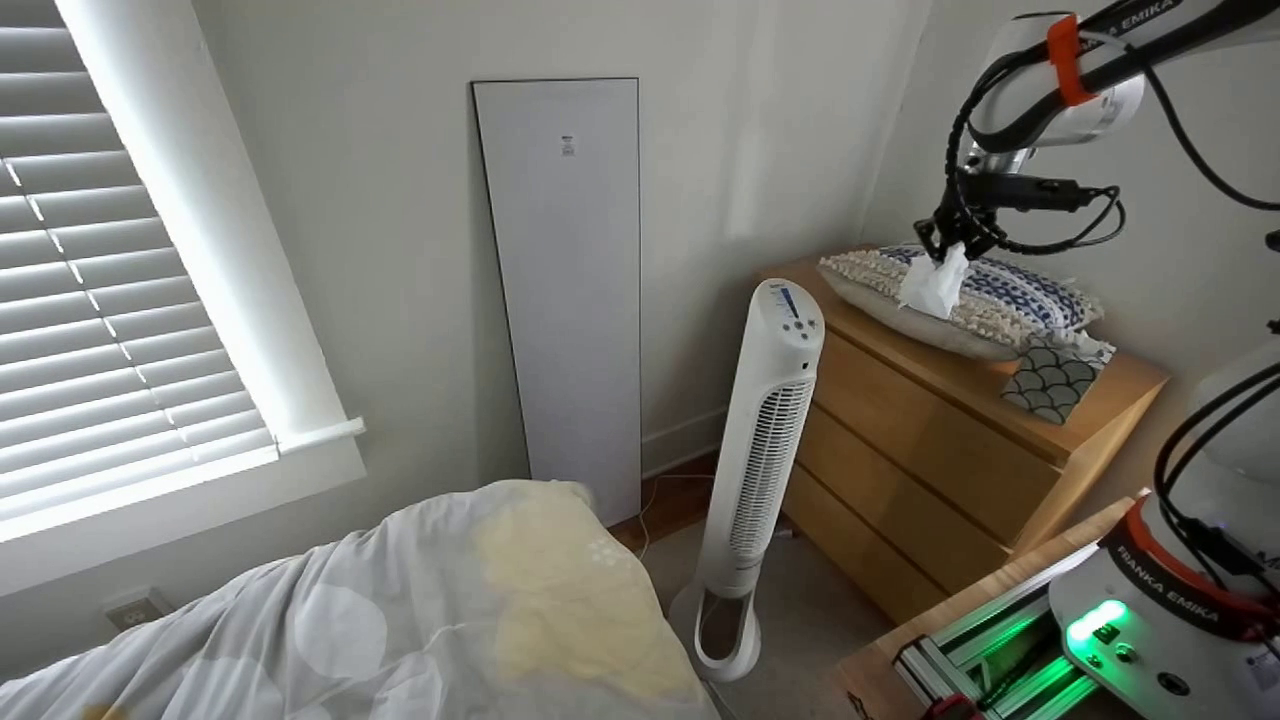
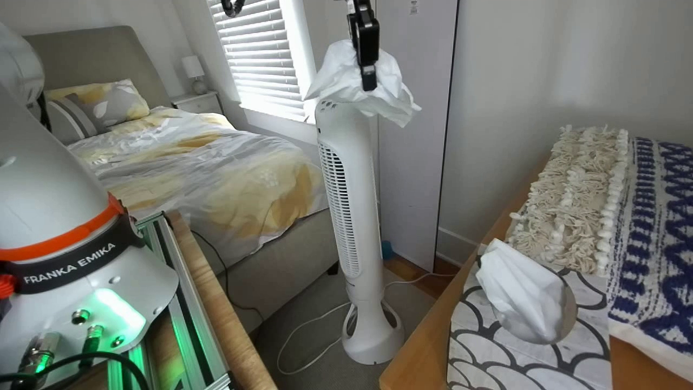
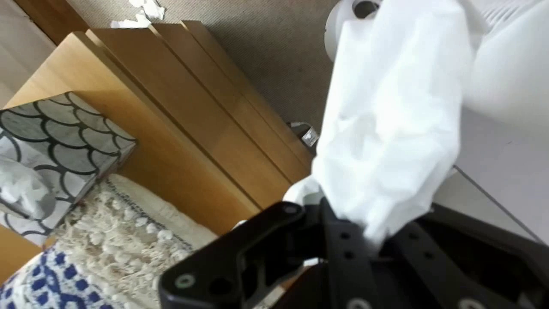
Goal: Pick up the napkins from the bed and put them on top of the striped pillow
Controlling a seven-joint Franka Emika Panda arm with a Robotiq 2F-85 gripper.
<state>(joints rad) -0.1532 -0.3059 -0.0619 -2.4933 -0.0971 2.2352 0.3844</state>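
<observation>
My gripper is shut on the napkins, a limp white bundle that hangs in the air. In an exterior view the gripper and the napkins show in front of the fan's top, well apart from the pillow. In the wrist view the napkins cover the fingertips. The striped pillow, with blue-patterned bands and cream tassels, lies on the dresser; it also shows in an exterior view and lower left in the wrist view. The bed has rumpled white, grey and yellow bedding.
A white tower fan stands between the bed and the wooden dresser. A scale-patterned tissue box with a tissue poking out stands beside the pillow. A tall panel leans on the wall. White scraps lie on the floor.
</observation>
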